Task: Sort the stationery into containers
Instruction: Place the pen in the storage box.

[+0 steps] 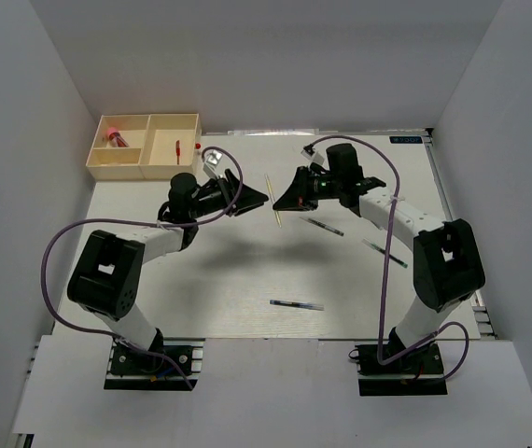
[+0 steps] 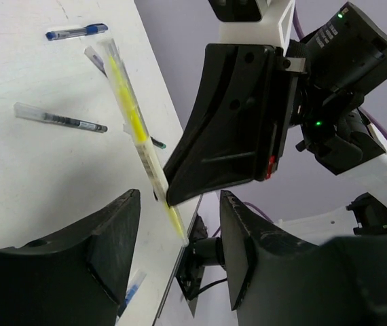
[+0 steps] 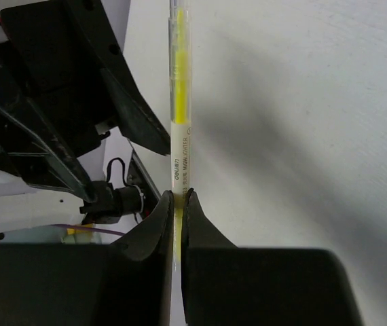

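The right claw (image 3: 177,197) was pinching the yellow pen (image 3: 179,102) by one end, holding it out over the bench (image 1: 247,271) toward the spread left claw (image 2: 180,204), likely a hand-off, since the tray (image 1: 115,172) sat in the far left corner!

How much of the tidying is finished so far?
Done: a pink cylinder and a red pen lie in the tray. In hand: the right fingers pinch a yellow pen, with the left fingers open nearby. Left: five pens on the table.
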You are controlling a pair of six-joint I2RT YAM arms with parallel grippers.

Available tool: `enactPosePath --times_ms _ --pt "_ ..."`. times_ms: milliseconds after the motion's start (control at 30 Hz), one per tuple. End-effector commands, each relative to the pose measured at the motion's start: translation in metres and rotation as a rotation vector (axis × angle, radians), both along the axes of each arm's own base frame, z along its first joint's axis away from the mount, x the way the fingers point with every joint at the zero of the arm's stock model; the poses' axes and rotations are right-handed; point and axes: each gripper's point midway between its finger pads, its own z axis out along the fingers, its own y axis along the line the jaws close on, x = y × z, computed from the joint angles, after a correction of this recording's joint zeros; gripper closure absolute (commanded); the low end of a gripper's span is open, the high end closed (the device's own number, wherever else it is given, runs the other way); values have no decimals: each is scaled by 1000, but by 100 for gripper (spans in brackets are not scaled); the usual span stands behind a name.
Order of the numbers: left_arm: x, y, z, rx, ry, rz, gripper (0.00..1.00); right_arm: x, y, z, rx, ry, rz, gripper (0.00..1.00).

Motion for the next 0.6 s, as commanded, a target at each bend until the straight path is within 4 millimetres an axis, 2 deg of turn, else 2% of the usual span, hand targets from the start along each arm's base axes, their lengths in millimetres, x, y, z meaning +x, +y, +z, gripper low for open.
enactPosePath --times_ms 0,200,400,567 --pt "11 -7 15 -17 -36 22 41 -5 3 33 104 -35 12 100" --pt "23 -13 15 -11 -22 38 46 -10 3 38 135 -34 16 100" --pt "21 -16 10 -8 -3 40 55 -11 4 38 141 -26 16 100" --pt "19 -19 12 -14 1 37 58 -8 6 37 149 -13 15 100"
